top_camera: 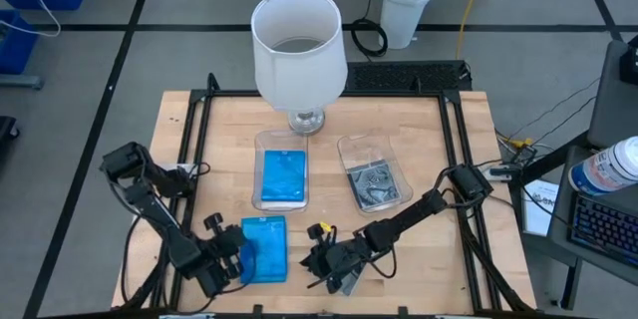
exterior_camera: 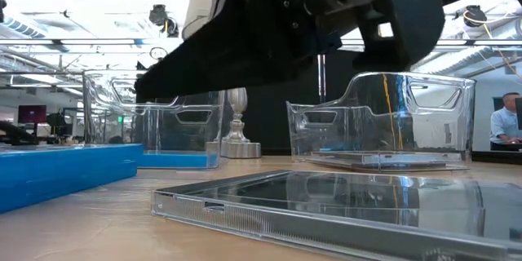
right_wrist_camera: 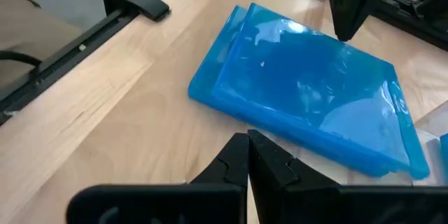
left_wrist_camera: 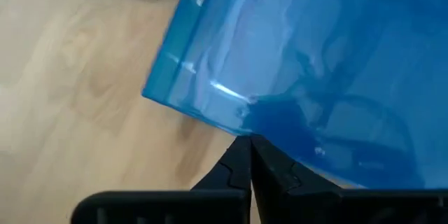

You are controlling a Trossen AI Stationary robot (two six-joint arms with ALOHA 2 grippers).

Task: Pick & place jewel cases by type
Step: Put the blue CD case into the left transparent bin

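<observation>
I see the loose blue jewel case [top_camera: 264, 250] flat on the table, its long axis pointing toward the blue-filled tray [top_camera: 281, 175], with my left gripper [top_camera: 231, 258] touching its outer edge, fingers pressed together, nearer than the equally closed right gripper [top_camera: 321, 266].

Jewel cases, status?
Both tools shut, empty: left tool, right tool. Blue jewel case loose between them; grey jewel case under right arm. No obstruction.

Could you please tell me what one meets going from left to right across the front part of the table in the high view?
Left gripper, shut, at the edge of the blue jewel case → that case lying on the table → right gripper, shut, over a grey jewel case.
</observation>
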